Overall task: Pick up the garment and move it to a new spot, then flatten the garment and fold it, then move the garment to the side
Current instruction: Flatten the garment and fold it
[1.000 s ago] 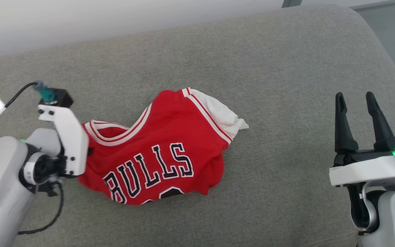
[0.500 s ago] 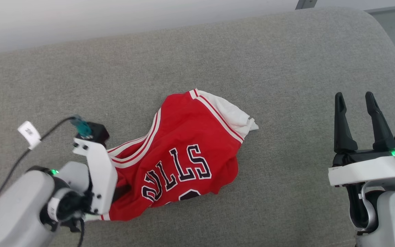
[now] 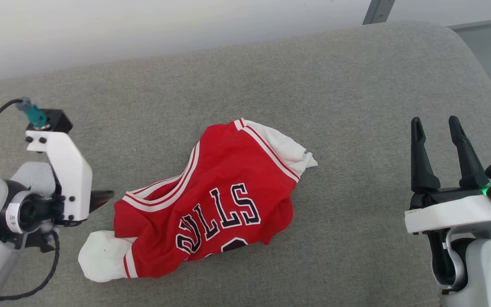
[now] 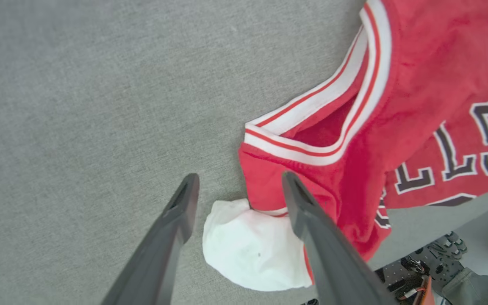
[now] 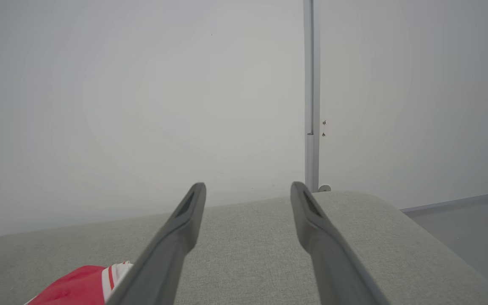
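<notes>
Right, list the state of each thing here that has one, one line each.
Small red "BULLS" basketball jersey: crumpled, unfolded, lying loose on the grey fabric cushion, white lining showing.
Left hand: open, empty, by the jersey's white corner.
Right hand: open, empty, apart from the jersey.

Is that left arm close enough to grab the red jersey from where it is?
Not quite. The left pincer is open, its tips still well above the couch, short of the white-lined corner of the jersey, and nothing lies between them on the grey couch.
</notes>
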Tool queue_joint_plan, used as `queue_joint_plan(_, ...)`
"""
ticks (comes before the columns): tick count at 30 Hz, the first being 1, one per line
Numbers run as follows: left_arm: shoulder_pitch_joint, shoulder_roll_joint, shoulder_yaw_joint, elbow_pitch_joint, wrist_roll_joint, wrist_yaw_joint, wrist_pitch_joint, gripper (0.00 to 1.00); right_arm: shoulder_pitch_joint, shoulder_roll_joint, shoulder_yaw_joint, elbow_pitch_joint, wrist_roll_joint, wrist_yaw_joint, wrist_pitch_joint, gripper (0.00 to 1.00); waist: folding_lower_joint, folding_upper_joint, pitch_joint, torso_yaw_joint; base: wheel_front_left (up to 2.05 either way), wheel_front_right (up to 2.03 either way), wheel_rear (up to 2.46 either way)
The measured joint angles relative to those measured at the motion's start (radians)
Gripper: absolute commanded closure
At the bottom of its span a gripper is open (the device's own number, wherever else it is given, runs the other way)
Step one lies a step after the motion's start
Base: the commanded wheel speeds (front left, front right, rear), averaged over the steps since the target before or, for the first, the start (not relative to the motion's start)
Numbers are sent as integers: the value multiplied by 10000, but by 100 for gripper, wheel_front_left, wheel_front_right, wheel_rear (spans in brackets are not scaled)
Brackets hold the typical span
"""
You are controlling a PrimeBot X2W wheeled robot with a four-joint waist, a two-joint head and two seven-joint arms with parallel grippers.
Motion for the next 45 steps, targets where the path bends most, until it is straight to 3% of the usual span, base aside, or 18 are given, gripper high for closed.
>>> queue_joint_plan(6,441,10,-303,604,-109,115,430,0,105,0,-67,-59,-4,0,54,0,0,0,-11,-47,0,0,0)
queue_joint_plan(20,859,-309,-571,1779,-96,128,205,0,-30,0,-176,-291,-111,0,209,0,0,0,372,68,0,0,0)
queue_joint_plan(21,856,-397,-493,1916,-207,98,155,84,-54,-2,-182,-295,-111,0,211,0,0,0,411,83,0,0,0)
queue_joint_plan(22,856,-493,-391,2079,-328,102,75,100,-62,-4,-188,-303,-115,0,211,0,0,0,447,101,0,0,0)
queue_joint_plan(30,519,-529,-81,2502,-324,-477,-830,100,-118,-4,-313,-387,-238,0,253,0,0,0,617,301,0,0,0)
queue_joint_plan(40,-728,552,236,2199,907,-696,-2086,100,-258,-2,-337,-439,-261,0,267,0,0,0,734,505,0,0,0)
queue_joint_plan(45,-893,721,211,3049,1275,-600,-2573,100,-361,0,-265,-424,-261,0,267,0,0,0,801,472,0,0,0)
